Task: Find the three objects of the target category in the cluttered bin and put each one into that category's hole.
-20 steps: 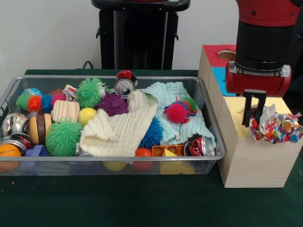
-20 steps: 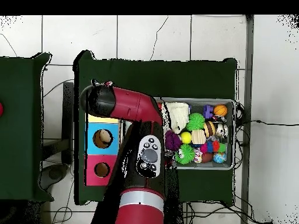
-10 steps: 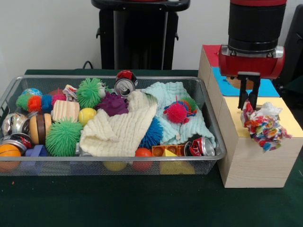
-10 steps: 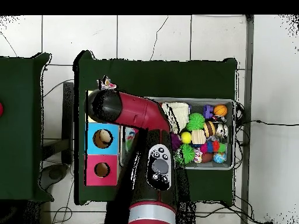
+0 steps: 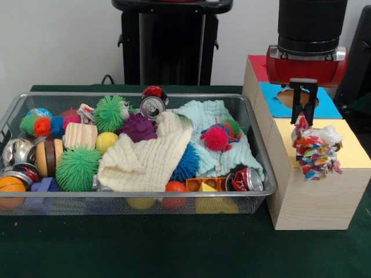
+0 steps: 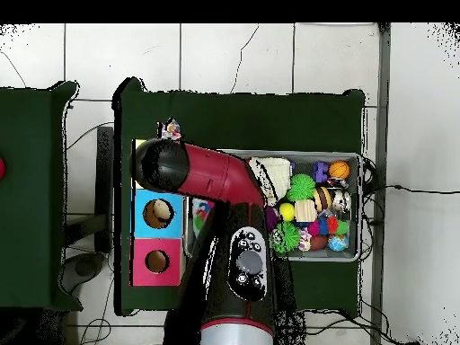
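My gripper (image 5: 303, 120) hangs over the wooden sorting box (image 5: 301, 197), above its yellow top panel (image 5: 352, 152). It is shut on a crumpled wad of multicoloured paper (image 5: 316, 153), which dangles from the fingers against the yellow panel's near side. Behind it are the blue panel (image 5: 271, 95) with a round hole and the red panel (image 5: 262, 63). In the overhead view the arm covers the yellow panel, and only the paper wad (image 6: 168, 129) peeks out past the wrist. The blue hole (image 6: 158, 213) and red hole (image 6: 157, 261) show there.
The wire bin (image 5: 139, 197) left of the box holds a cream cloth (image 5: 145, 156), a pale blue cloth (image 5: 217, 136), spiky rubber balls (image 5: 77, 168), crushed cans (image 5: 152, 106), wooden blocks and small balls. Its right rim stands close to the box.
The gripper has lifted the paper wad a little, and it still hangs over the yellow panel. The bin's contents have not moved.
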Robot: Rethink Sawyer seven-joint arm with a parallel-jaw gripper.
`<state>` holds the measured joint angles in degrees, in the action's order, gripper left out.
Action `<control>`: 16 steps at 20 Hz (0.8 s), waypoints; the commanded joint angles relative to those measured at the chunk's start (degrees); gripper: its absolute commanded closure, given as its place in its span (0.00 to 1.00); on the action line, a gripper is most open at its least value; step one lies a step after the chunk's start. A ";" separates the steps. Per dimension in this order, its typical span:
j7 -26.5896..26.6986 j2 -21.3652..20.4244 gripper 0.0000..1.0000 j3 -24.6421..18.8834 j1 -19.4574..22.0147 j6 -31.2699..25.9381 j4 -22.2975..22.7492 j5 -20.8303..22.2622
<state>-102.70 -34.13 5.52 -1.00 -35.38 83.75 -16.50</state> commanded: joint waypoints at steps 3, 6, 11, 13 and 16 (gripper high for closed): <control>-3.82 0.55 1.00 -6.05 1.74 -8.80 4.56 0.71; -2.15 0.67 1.00 -7.02 2.32 -10.15 5.04 1.27; -0.41 0.28 1.00 -8.64 3.30 -12.37 5.20 1.68; -0.37 0.21 1.00 -9.21 3.62 -12.77 5.15 1.72; -0.55 0.05 1.00 -9.73 3.71 -12.90 5.32 1.97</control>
<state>-102.70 -34.73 1.45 0.69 -41.63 83.79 -16.08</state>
